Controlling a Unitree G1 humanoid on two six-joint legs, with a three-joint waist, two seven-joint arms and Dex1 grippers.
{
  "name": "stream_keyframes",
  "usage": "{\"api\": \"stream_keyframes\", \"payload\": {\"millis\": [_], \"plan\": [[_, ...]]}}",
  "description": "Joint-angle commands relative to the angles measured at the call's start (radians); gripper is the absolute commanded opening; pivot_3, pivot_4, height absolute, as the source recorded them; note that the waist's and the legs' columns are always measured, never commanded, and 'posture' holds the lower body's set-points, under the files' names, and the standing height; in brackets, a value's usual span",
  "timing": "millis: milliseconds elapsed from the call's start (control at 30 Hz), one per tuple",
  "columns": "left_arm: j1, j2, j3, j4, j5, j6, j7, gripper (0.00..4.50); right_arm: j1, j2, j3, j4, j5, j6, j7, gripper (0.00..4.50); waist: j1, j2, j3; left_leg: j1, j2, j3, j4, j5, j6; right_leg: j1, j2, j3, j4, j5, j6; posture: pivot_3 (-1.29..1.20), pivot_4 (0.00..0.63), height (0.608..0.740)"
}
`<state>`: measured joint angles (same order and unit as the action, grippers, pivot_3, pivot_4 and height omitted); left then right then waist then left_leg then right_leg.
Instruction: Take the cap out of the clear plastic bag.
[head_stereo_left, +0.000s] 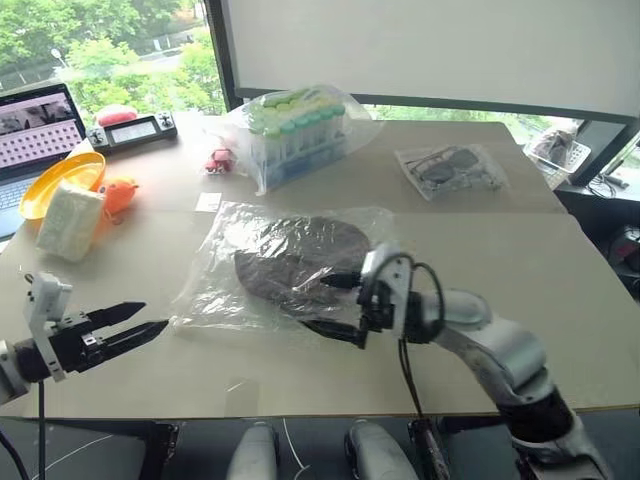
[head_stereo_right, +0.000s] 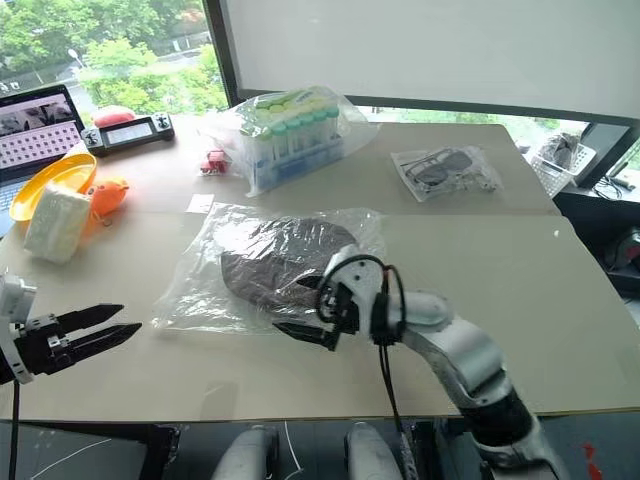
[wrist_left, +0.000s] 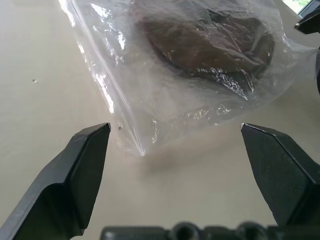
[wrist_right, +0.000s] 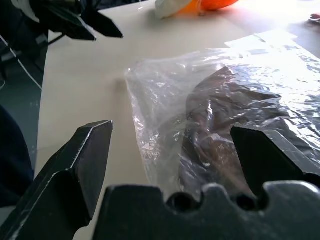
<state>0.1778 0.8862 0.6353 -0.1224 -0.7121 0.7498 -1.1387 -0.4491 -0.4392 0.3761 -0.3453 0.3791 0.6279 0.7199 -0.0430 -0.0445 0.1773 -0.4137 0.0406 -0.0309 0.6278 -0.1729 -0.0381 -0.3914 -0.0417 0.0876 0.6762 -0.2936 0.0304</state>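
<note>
The clear plastic bag (head_stereo_left: 215, 290) lies flat in the middle of the table, and the brown cap (head_stereo_left: 290, 250) is inside it. My right gripper (head_stereo_left: 337, 305) stands open at the bag's near right side and points left. Its upper finger is over the cap's edge and its lower finger is by the bag's near edge. In the right wrist view the bag (wrist_right: 165, 100) and cap (wrist_right: 220, 115) lie just beyond those open fingers. My left gripper (head_stereo_left: 150, 318) is open near the table's front left, a short way from the bag's corner (wrist_left: 140, 145).
A bag of green-capped tubes (head_stereo_left: 295, 135) and a small bag with dark glasses (head_stereo_left: 450, 168) sit at the back. To the left are a yellow bowl (head_stereo_left: 60, 180), a white folded cloth (head_stereo_left: 68, 222), an orange object (head_stereo_left: 118, 192), a laptop (head_stereo_left: 35, 125) and a controller (head_stereo_left: 130, 130).
</note>
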Motion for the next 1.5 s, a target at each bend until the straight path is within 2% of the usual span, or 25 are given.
{"api": "stream_keyframes", "payload": {"millis": [33,267,367,567,833,1033,1133,1267,1400,1500], "plan": [[0.019,0.035,0.044,-0.038,-0.018,0.008,-0.004,4.49,-0.023,0.061,0.011,0.047,0.013,-0.054,0.051,4.5,0.002,0.0,0.0,-0.002,0.0,0.0,0.0,0.0,0.0,-0.001,0.0,0.0,0.0,0.0,0.0,0.0,0.15,0.74],[0.034,0.038,0.054,-0.051,-0.02,0.011,0.008,4.49,-0.174,0.239,0.124,0.278,-0.06,-0.113,0.131,4.5,-0.02,0.0,0.0,0.0,0.004,0.002,-0.001,0.0,0.0,-0.003,0.003,0.0,0.0,0.002,-0.002,0.0,0.15,0.74],[0.047,0.042,0.056,-0.067,-0.021,0.011,0.001,4.49,-0.244,0.368,0.176,0.453,-0.139,-0.161,0.079,4.5,-0.025,0.0,0.0,-0.001,0.006,0.002,-0.002,0.0,0.0,-0.004,0.005,0.0,0.001,0.002,-0.003,0.0,0.15,0.74],[0.071,0.045,0.073,-0.075,-0.014,0.002,-0.005,4.49,-0.348,0.54,0.245,0.749,-0.296,-0.3,0.022,4.5,-0.03,0.0,0.0,-0.003,0.007,0.004,-0.003,0.0,-0.001,-0.012,0.005,0.0,0.004,0.003,-0.005,0.0,0.15,0.74],[0.068,0.046,0.076,-0.078,-0.013,-0.002,0.0,4.49,-0.409,0.617,0.323,1.016,-0.484,-0.424,-0.071,4.5,-0.028,0.0,-0.001,0.001,0.007,0.005,-0.003,-0.001,-0.001,-0.01,0.005,-0.001,0.004,0.004,-0.006,0.0,0.15,0.74],[0.063,0.048,0.074,-0.079,-0.007,-0.006,0.006,4.49,-0.404,0.614,0.339,1.084,-0.491,-0.394,-0.061,4.5,-0.024,0.005,-0.004,0.019,0.009,0.005,-0.006,-0.001,-0.002,0.003,0.004,-0.003,0.003,-0.005,-0.008,0.0,0.15,0.74],[0.059,0.048,0.07,-0.082,-0.008,-0.005,0.011,4.5,-0.408,0.619,0.329,1.123,-0.484,-0.358,-0.061,3.8,-0.02,0.01,-0.009,0.021,0.008,0.005,-0.006,-0.002,-0.003,0.005,0.003,-0.003,0.003,-0.008,-0.012,0.0,0.15,0.74],[0.061,0.046,0.065,-0.097,-0.008,-0.001,0.019,4.5,-0.416,0.622,0.301,1.17,-0.467,-0.315,-0.071,2.5,-0.012,0.017,-0.014,0.023,0.008,0.005,-0.008,-0.001,-0.003,0.006,0.003,-0.003,0.003,-0.008,-0.012,0.0,0.15,0.74],[0.062,0.044,0.064,-0.11,-0.01,0.004,0.027,4.5,-0.419,0.625,0.262,1.191,-0.437,-0.278,-0.06,1.31,0.002,0.02,-0.016,0.026,0.008,0.009,-0.016,-0.004,-0.007,0.006,-0.001,-0.003,0.003,-0.009,-0.012,0.0,0.15,0.74],[0.06,0.044,0.062,-0.118,-0.012,0.007,0.034,4.5,-0.421,0.616,0.249,1.205,-0.443,-0.268,-0.051,0.27,0.005,0.02,-0.017,0.026,0.008,0.009,-0.017,-0.004,-0.008,0.006,-0.002,-0.004,0.003,-0.009,-0.013,0.0,0.15,0.74]]}}
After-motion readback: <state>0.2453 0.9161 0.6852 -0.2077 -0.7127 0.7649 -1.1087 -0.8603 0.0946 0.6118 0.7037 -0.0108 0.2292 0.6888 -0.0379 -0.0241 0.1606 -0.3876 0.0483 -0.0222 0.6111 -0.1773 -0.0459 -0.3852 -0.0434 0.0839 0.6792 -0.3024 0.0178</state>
